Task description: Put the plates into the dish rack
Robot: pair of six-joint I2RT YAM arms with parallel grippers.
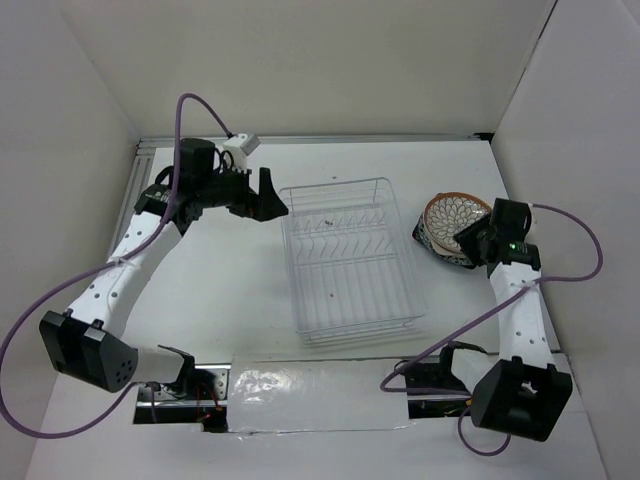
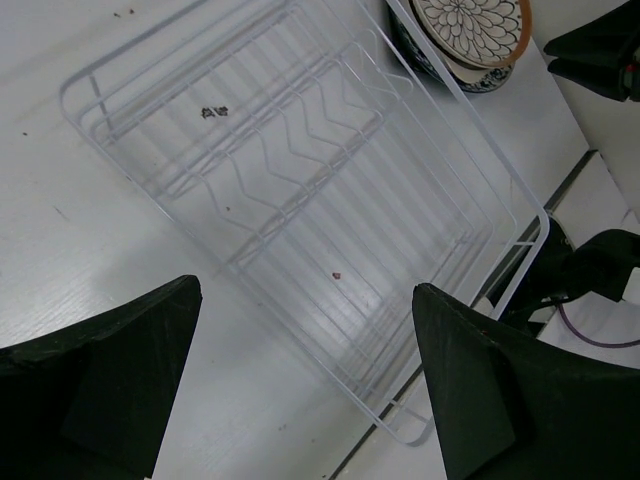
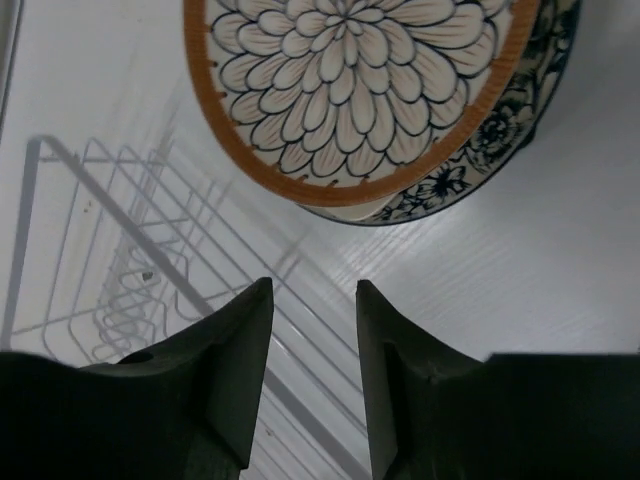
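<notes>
The plates (image 1: pixel 450 224) sit stacked, a brown-rimmed petal-patterned one on a dark floral one, just right of the dish rack (image 1: pixel 345 250) at mid-desk (image 1: pixel 230 290). The right tool (image 1: pixel 475 238) hovers beside them, slightly parted, empty. The left tool (image 1: pixel 262 200), spread wide and empty, hangs by the rack's far-left corner.

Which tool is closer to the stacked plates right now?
Right. The right tool is just beside the stacked plates; the left tool hovers across the dish rack, off its far-left corner.

Dish rack (image 1: pixel 347 262): silver-white wire, flat at mid-table.
Plates (image 1: pixel 440 240): stacked just right of it (brown-rimmed petal plate (image 3: pixel 350 80) on top).
</notes>
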